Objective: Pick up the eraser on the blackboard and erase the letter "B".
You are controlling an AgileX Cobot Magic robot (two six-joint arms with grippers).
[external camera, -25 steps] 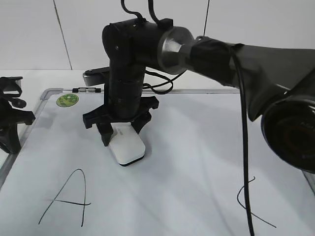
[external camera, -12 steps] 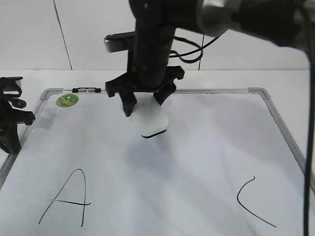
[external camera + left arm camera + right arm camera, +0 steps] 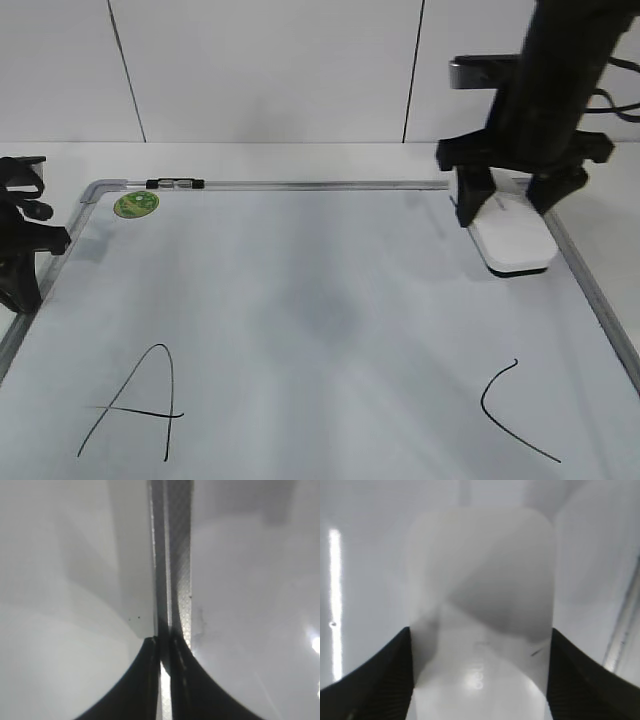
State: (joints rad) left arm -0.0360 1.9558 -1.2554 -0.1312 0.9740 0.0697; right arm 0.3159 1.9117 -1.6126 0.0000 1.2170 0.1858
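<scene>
The right gripper point(image 3: 512, 205) pinches the eraser point(image 3: 513, 243) by the board's point(image 3: 300, 300) right frame, perhaps touching its surface. The left gripper point(image 3: 162, 680) is pressed together at the board's left edge.

The right gripper point(image 3: 512, 205) clamps the white eraser point(image 3: 513, 244) at the whiteboard's point(image 3: 330, 330) right edge. Handwritten "A" point(image 3: 135, 410) and "C" point(image 3: 512, 410) flank a bare middle; the left gripper point(image 3: 22, 245) sits at the left frame.

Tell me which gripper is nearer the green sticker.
Left. The left gripper sits just off the board's left edge, close to the green sticker; the right gripper holds the eraser near the opposite corner.
</scene>
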